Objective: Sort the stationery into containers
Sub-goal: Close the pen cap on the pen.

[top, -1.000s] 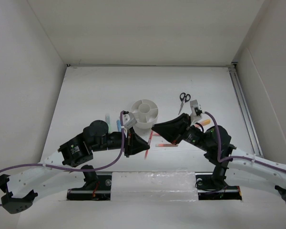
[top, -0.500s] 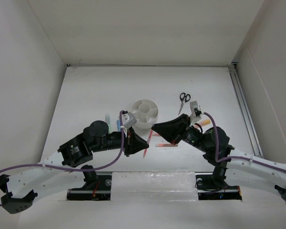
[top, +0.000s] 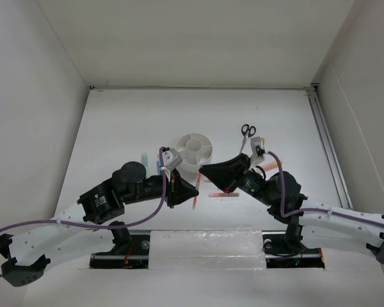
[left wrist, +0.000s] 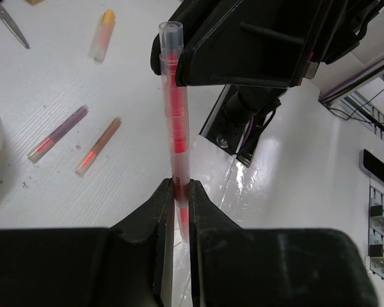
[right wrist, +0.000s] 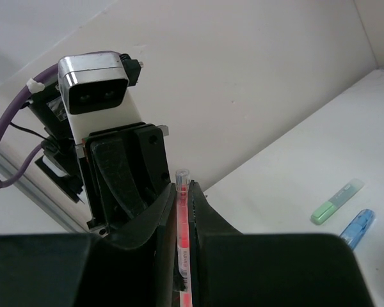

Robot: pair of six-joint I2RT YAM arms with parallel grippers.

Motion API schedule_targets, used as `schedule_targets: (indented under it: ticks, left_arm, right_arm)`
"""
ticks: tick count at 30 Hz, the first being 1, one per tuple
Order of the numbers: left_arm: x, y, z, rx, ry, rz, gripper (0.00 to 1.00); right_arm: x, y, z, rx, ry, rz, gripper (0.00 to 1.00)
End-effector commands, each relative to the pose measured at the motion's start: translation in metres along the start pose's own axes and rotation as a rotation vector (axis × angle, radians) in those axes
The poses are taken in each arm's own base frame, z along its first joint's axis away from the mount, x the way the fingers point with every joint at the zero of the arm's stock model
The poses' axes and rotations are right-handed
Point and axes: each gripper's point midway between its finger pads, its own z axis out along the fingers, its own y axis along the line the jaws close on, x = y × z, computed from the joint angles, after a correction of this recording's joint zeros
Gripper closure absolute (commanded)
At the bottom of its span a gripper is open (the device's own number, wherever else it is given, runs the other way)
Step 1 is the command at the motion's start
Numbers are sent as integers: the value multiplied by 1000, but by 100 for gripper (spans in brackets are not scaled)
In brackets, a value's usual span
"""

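A thin red pen (left wrist: 176,121) with a clear end is clamped in my left gripper (left wrist: 180,185), which is shut on it. The same pen (right wrist: 182,220) also sits between the jaws of my right gripper (right wrist: 182,188), which looks shut on it. In the top view the two grippers meet tip to tip, left (top: 192,192) and right (top: 203,170), just in front of the round white organizer (top: 194,151). Two more pens (left wrist: 57,133) (left wrist: 98,146) lie on the table, with an orange-yellow marker (left wrist: 102,35) beyond them. The black-handled scissors (top: 246,133) lie right of the organizer. The eraser is not visible.
A green marker (right wrist: 336,201) and a blue marker (right wrist: 357,228) lie left of the organizer. The enclosure's white walls stand on both sides and at the back. A rail runs along the table's right edge (top: 325,137).
My right gripper has moved left and closer to the left gripper, and still holds the pen's far end. The left arm has hardly moved.
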Motion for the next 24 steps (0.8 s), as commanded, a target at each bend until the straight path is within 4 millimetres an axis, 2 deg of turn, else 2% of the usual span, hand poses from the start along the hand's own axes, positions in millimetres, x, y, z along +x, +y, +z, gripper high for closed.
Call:
schedule_targets:
  ticks: [1, 5, 15, 24]
  left_arm:
    - [-26, -7, -2, 21, -104, 16, 100]
    - [-31, -8, -7, 17, -127, 19, 100]
    - [-33, -2, -9, -20, -144, 17, 100]
    - [-39, -4, -17, -16, -177, 22, 100]
  right_arm:
    - [3, 8, 6, -23, 9, -6, 100]
    - [16, 8, 11, -25, 42, -28, 100]
    - [22, 3, 10, -2, 61, -57, 100]
    - [40, 0, 8, -11, 122, -128, 100]
